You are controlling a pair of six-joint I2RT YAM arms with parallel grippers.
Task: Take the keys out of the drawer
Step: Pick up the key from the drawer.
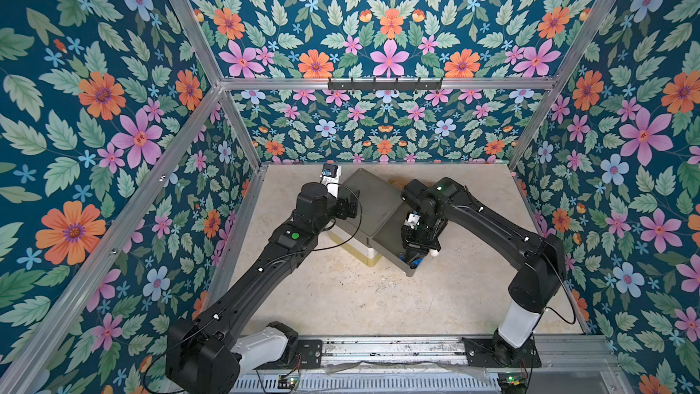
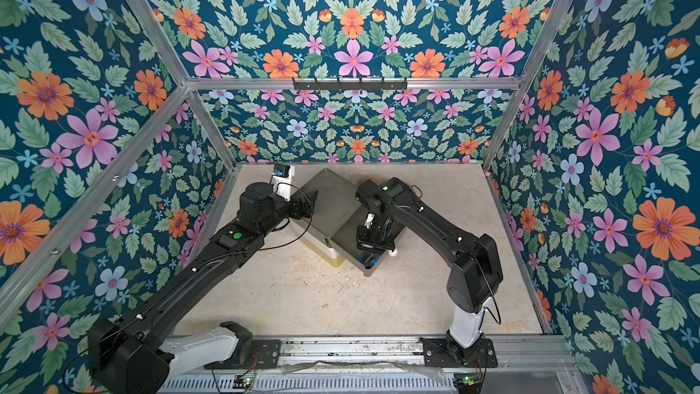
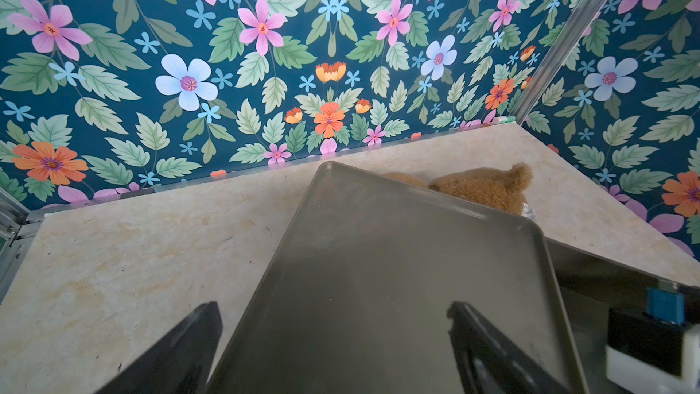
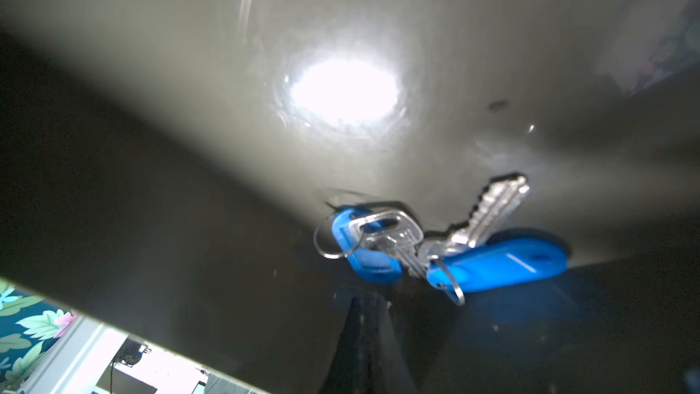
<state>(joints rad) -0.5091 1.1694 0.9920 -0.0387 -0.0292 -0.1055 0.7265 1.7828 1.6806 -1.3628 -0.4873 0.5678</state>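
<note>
Reaching down into the open drawer [image 1: 388, 234] of the small cabinet [image 3: 378, 259], the right end effector [image 4: 369, 299] stands closed, its two fingers pressed together with no visible gap. Two keys [image 4: 439, 244] with blue tags lie on the drawer floor directly beyond its tips, in the front corner of the drawer. The nearer blue tag sits just at the fingertips. Whether the tag or its ring is actually pinched cannot be confirmed from the wrist view, as the contact point is dark and partly hidden. The top views show only a trace of blue beneath this end effector. No other keys can be made out, and most of the drawer is hidden by the arm. The left end effector [image 3: 333, 308] has its jaws apart over the near edge of the cabinet top and grips nothing. A brown plush toy [image 3: 488, 187] lies on the tabletop [image 1: 378, 297] well beyond it, behind the cabinet. Assessment: the step in hand is the pick of the blue-tagged keys, and none has yet left the drawer. The next move calls for a slow vertical lift clear of the drawer wall, confirming that a key rises with the fingers. If nothing rises, the fingers should be reopened and reset squarely over a tag. The tags are thin and smooth and the rings loose, so slippage or a dangling second key is a likely fault.
</note>
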